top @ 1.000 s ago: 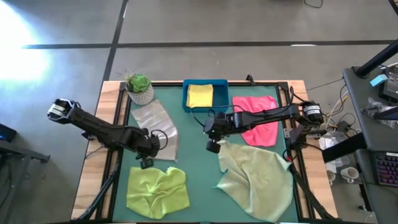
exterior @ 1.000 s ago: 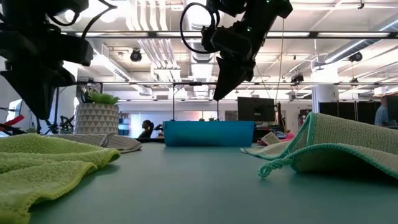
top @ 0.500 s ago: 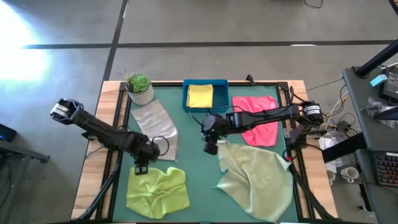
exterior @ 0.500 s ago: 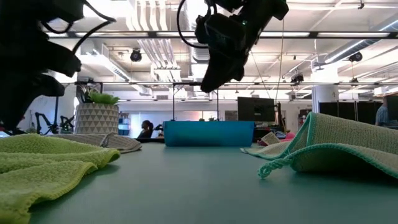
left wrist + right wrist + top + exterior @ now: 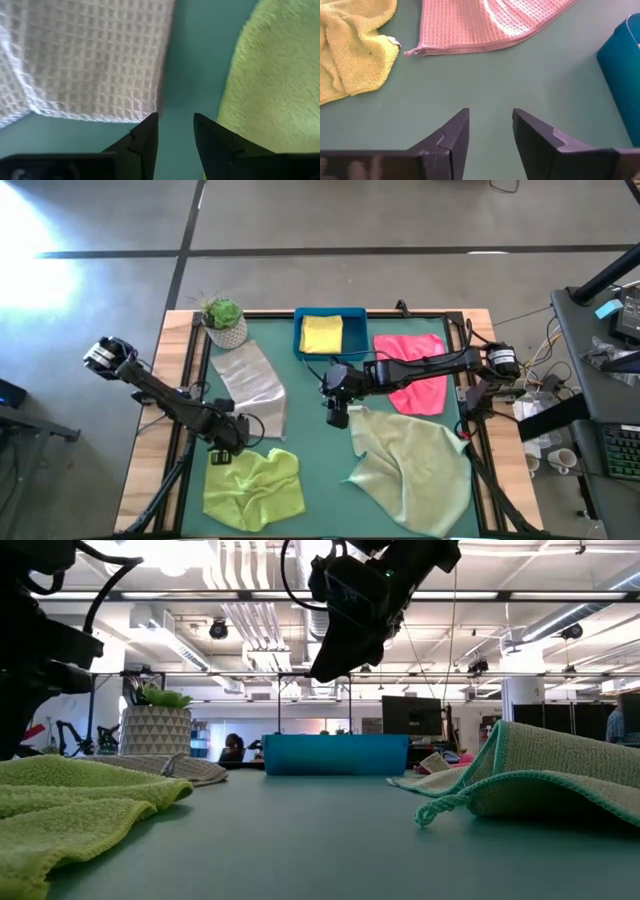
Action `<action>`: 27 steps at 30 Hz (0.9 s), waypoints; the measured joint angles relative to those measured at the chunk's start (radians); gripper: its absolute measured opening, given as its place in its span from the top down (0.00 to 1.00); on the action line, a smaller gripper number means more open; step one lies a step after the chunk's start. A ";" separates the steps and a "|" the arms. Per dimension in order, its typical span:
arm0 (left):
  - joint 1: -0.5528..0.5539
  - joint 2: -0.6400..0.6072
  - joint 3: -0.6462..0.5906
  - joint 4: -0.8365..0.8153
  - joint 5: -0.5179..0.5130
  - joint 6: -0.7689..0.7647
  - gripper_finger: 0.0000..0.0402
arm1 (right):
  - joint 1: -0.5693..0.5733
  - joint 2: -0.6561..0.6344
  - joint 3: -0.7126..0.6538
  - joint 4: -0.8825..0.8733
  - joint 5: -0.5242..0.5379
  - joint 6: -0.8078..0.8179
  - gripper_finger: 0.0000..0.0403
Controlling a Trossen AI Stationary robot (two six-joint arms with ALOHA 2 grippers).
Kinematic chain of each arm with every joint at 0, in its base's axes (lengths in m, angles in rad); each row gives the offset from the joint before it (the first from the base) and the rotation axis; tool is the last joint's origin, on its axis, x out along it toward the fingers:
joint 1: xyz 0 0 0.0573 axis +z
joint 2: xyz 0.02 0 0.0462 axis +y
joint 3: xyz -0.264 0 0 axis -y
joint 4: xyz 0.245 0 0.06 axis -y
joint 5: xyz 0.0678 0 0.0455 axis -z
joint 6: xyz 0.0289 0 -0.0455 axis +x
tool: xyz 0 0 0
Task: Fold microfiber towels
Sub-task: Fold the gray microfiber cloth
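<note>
The lime green towel (image 5: 252, 488) lies crumpled at the near left. The light grey towel (image 5: 250, 385) lies flat behind it. The yellow towel (image 5: 322, 333) sits in the blue tray (image 5: 300, 340). The hot pink towel (image 5: 415, 370) lies at the far right, and the large sage green towel (image 5: 415, 470) lies rumpled at the near right. My left gripper (image 5: 175, 127) hangs open over the bare strip between the grey towel (image 5: 85, 60) and the lime one (image 5: 270, 75). My right gripper (image 5: 490, 122) is open above the table's middle, by the sage towel's far corner.
A potted plant (image 5: 224, 322) stands at the far left corner. Bare green mat (image 5: 315, 470) runs between the lime and sage towels. In the low view the sage towel's raised fold (image 5: 520, 780) stands up at the right.
Both grippers have opened. My left gripper has gone toward the table's near left, from over the grey towel's near edge to the lime towel's far edge. My right gripper has shifted slightly left and risen a little. The towels have not moved.
</note>
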 joint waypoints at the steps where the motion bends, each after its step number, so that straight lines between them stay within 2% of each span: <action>1: 0.000 0.000 0.000 0.000 -0.009 -0.008 0.73 | 0.000 0.000 0.000 0.000 0.000 -0.004 0.65; 10: -0.022 -0.006 0.028 -0.001 -0.036 -0.023 0.73 | 0.000 0.000 0.000 0.000 0.000 -0.011 0.65; 16: -0.027 0.010 0.006 0.000 -0.106 -0.016 0.73 | 0.000 0.000 0.000 -0.001 0.001 -0.013 0.66; 27: -0.027 0.148 -0.004 0.054 -0.113 0.003 0.73 | 0.000 0.000 -0.005 0.051 0.001 -0.027 0.66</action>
